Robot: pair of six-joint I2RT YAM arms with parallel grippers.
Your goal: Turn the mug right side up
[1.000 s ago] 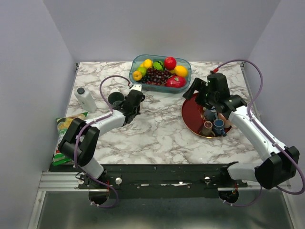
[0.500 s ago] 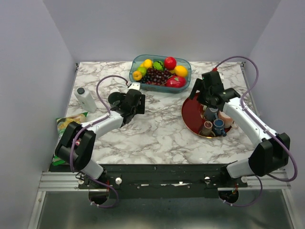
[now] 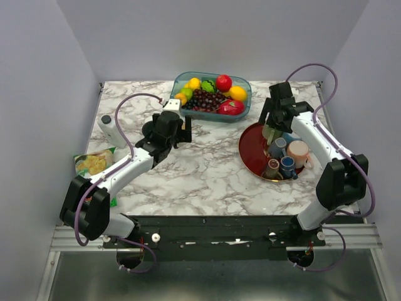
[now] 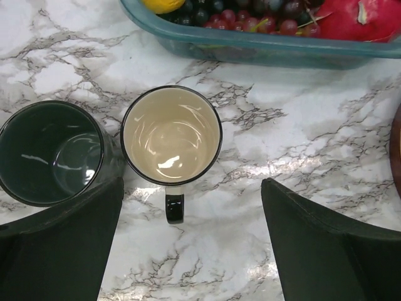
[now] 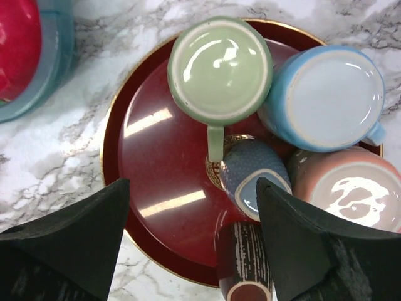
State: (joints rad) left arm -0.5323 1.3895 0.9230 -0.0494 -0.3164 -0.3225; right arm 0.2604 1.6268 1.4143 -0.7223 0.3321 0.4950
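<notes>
our right end effector point(image 5: 193, 188) hangs open over the round dark-red tray point(image 5: 156, 163), fingers spread wide with nothing between them. the thing we judge to be in hand is the pale green glazed mug point(image 5: 219, 69). it sits mouth-down at the far edge of the tray, its foot ring facing up and its handle pointing toward the tray's middle. a light blue mug point(image 5: 329, 97) touches it on 1 side, and a pink mug point(image 5: 354, 191) is just beyond, both also base-up. a small dark blue patterned cup point(image 5: 254, 175) lies by the handle's tip.

our left end effector point(image 4: 191, 200) is open too, holding nothing, above a black mug with a cream inside point(image 4: 171, 135) and a dark green mug point(image 4: 50, 150). these 2 stand upright on the marble counter point(image 4: 326, 144).

the green mug looks like ceramic: stiff, fairly heavy, slick under glaze and easy to chip against its neighbours. we would pinch across the body low on the wall. the side against the blue mug leaves little room for a finger. the handle is thin and would let the mug swing.
</notes>
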